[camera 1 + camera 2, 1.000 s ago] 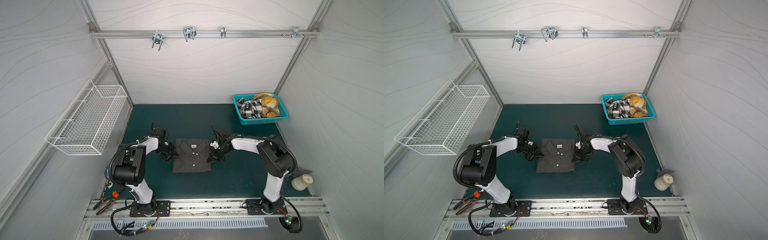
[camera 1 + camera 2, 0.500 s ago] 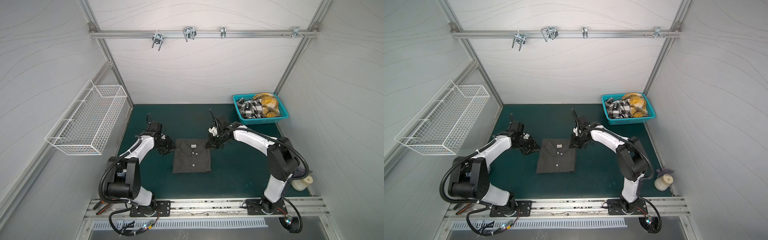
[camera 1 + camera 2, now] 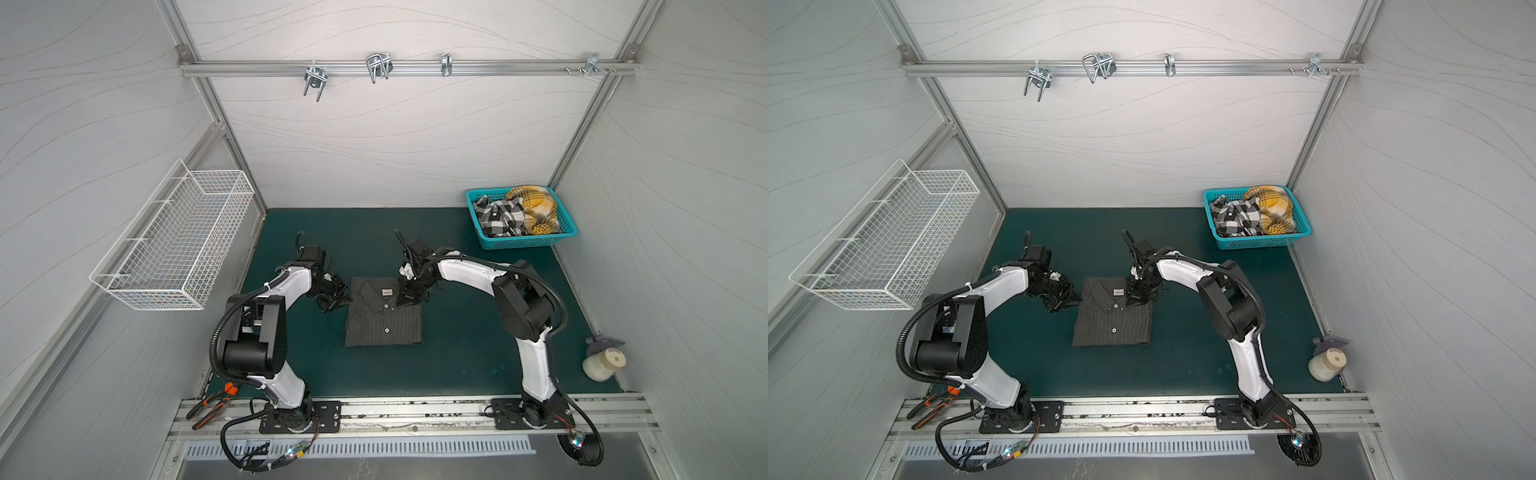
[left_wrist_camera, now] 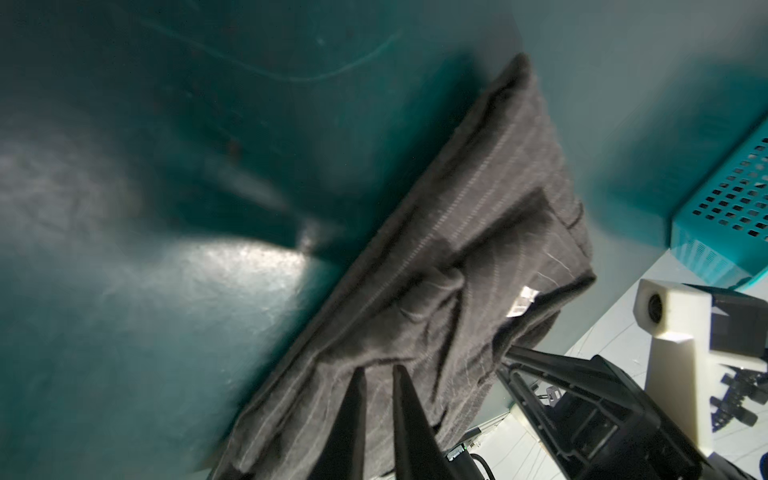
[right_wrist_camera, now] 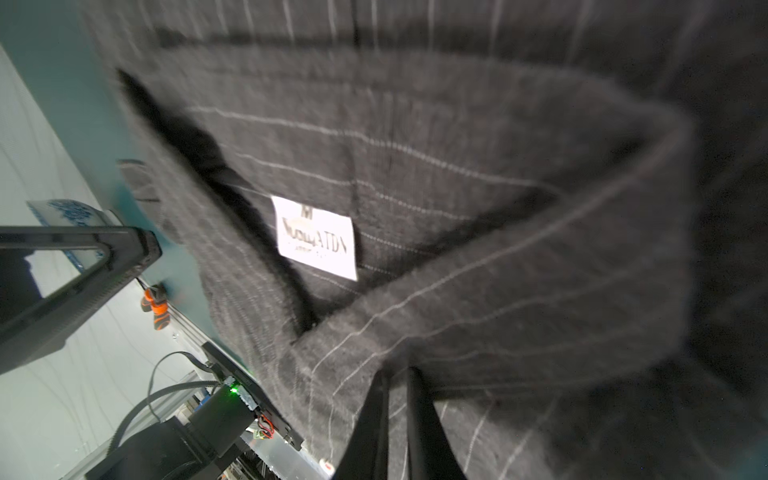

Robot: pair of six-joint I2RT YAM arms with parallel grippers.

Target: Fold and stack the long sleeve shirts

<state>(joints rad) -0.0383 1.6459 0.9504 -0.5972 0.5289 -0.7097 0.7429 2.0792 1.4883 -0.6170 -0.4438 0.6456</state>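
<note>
— Your left tool is low over the green table, with its tips at the left edge of the pinstriped shirt, near the shoulder. In the left wrist view its two black fingers are drawn almost together. A thin slit shows between them, and grey cloth lies right behind the tips.
— Is cloth caught in it?
— You cannot tell from these views; the tips only overlap the shirt's edge.
— And the right side?
— Your right tool is over the collar area, to the right of the white neck label. Its fingers are also clenched to a narrow gap, tips against the collar flap. Whether a fold is pinched is unclear.
— Where does the shirt lie?
— It lies flat on the table between your two arms, folded into a rectangle. The front faces up, buttons showing, collar toward the back wall. A black-and-white plaid shirt and a yellow plaid shirt are heaped in the teal basket at the table's far right corner.
</note>
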